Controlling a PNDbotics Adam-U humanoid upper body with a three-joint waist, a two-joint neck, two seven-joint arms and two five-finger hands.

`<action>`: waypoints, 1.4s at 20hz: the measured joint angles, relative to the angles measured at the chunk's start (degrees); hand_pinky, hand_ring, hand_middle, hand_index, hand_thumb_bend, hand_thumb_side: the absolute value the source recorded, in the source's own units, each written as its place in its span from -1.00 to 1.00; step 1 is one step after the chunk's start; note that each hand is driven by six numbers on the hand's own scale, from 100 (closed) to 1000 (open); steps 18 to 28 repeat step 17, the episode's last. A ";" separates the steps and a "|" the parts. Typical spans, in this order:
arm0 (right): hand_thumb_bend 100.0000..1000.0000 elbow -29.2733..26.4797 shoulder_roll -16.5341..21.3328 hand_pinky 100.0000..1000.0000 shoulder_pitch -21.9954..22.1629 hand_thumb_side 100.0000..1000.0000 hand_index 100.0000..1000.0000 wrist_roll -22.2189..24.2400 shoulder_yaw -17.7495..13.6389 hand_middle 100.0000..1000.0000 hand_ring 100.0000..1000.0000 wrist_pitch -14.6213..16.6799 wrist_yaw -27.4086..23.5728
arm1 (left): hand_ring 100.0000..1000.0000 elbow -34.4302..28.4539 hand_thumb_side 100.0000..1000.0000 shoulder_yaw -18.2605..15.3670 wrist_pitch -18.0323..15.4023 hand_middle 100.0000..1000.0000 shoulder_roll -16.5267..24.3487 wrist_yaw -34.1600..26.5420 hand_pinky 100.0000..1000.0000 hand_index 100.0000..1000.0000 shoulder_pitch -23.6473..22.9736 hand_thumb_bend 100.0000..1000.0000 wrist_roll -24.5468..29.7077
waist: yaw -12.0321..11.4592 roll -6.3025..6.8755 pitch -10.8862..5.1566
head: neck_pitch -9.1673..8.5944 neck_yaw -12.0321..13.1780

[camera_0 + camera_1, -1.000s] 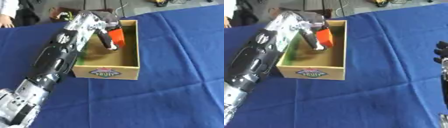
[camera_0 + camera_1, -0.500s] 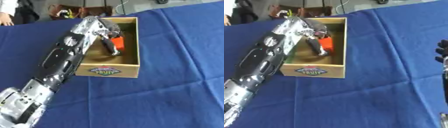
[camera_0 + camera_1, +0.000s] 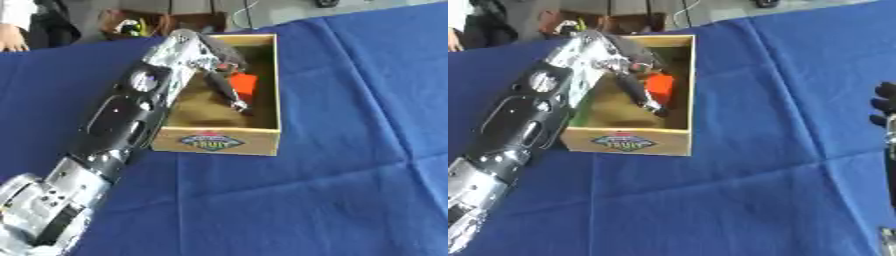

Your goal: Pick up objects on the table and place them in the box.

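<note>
Left arm, black and silver, comes in from the lower left and runs diagonally up over the left wall of the open rectangular cardboard box [image 3: 262, 142] with a printed label on its front panel, which sits on the blue cloth-covered table [image 3: 350, 190]. Left hand [image 3: 219, 65] is inside the box, fingers [image 3: 229, 92] pointing down toward the box floor. Small orange-red blocky object [image 3: 244, 86] sits inside the box, in the far-right part, close to the right wall, right against the hand's fingers on their right side. Fingers look long and mostly straight alongside the object; contact looks likely but cannot tell if the object is pinched or just lying beside the fingertips. Thumb not clearly made out. Object appears low in the box, at or near the floor; cannot tell if it rests there. Box floor is brown, with a strip of green showing along the inner left wall in the right eye view. Right hand [image 3: 883, 107] shows only at the right edge of the right eye view, dark fingers pointing left, well apart from the box and holding nothing, looks relaxed. Beyond the far edge of the table, a dark basket-like container [image 3: 140, 25] with mixed small items.
</note>
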State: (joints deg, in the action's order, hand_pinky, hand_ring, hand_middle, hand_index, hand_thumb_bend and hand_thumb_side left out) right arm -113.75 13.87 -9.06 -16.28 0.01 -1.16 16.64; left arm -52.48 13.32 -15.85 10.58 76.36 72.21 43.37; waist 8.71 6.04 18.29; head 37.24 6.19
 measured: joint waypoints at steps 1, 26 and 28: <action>-1.00 0.00 0.00 0.48 0.01 1.00 0.68 -0.01 0.00 0.53 0.59 0.00 0.00 | 0.96 -1.02 0.88 -0.66 0.70 0.91 0.16 0.17 0.63 1.00 0.77 0.12 -0.52 | -0.21 -0.08 -0.07 | 0.26 0.00; -1.00 0.00 0.17 0.48 -0.22 1.00 0.71 -5.33 -2.36 0.54 0.59 3.68 -1.63 | 0.48 -21.41 0.93 -19.90 8.29 0.43 6.59 -9.82 0.12 0.84 -4.53 -0.88 -12.55 | -5.88 -3.44 -2.02 | 2.03 2.23; -1.00 0.00 0.17 0.48 -0.22 1.00 0.71 -5.33 -2.36 0.54 0.59 3.68 -1.63 | 0.48 -21.41 0.93 -19.90 8.29 0.43 6.59 -9.82 0.12 0.84 -4.53 -0.88 -12.55 | -5.88 -3.44 -2.02 | 2.03 2.23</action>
